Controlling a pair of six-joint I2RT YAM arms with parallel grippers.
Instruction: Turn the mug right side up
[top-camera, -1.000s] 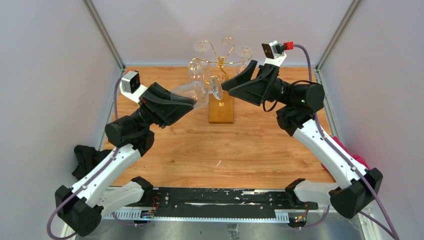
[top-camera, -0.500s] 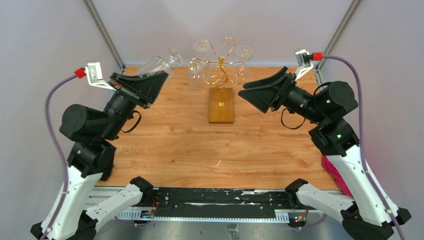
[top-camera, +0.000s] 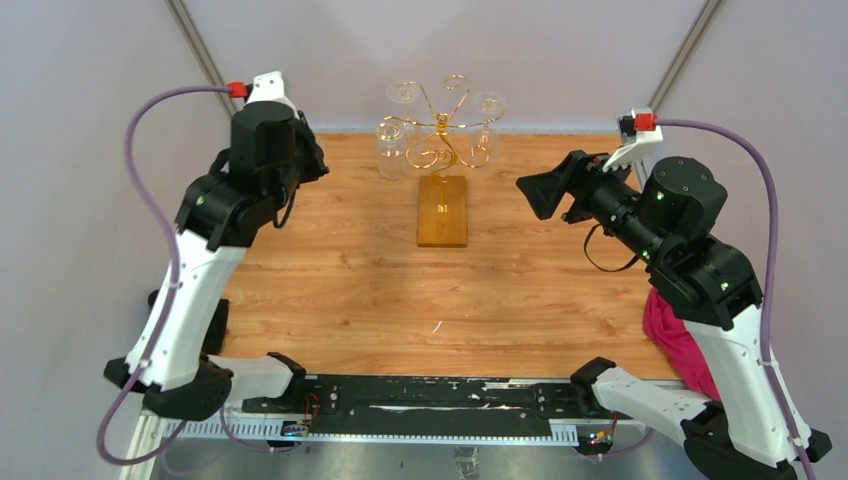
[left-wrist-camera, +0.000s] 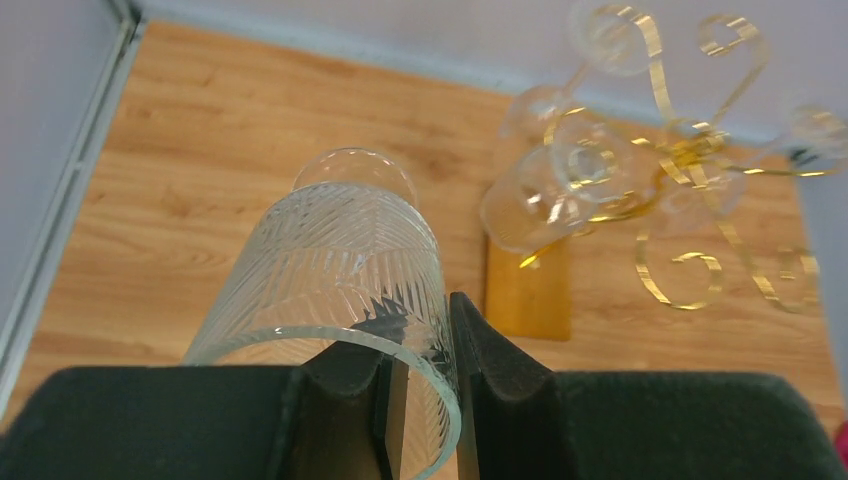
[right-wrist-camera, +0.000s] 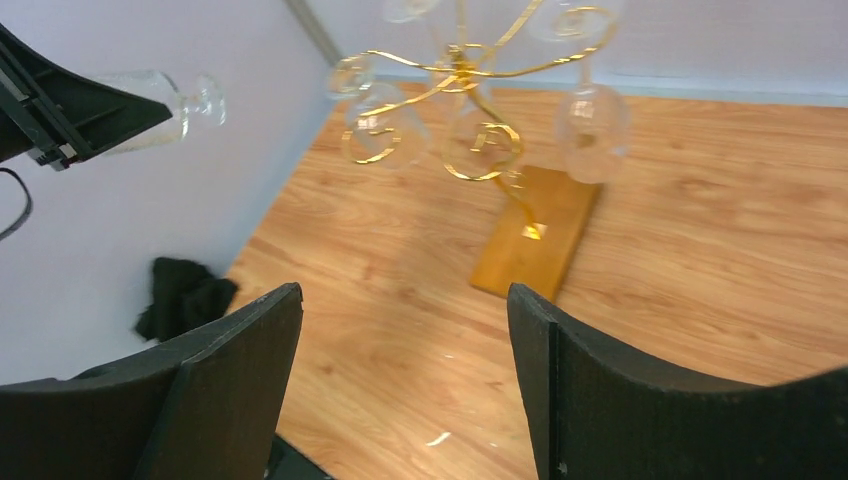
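Left wrist view looks straight along the left end effector, whose two fingers are closed tight on the rim of the mug, one finger inside the mouth and one outside, pinching the glass wall. It is a clear, herringbone-cut glass, and its foot points away from the camera toward the upper middle of the frame. It is therefore roughly level in the air rather than upright. The right wrist view agrees, showing it at upper left, sticking out sideways well above the tabletop. A rim pinch like this likely leaves the foot free, so the wrist can roll until the foot faces down and the glass can be lowered onto bare wood. The right end effector is spread wide and holds nothing, still moving at the right of the overhead frame, apparently so as not to obstruct the turn. A gold rack hung with other glasses stands at upper centre, apart from the held mug.
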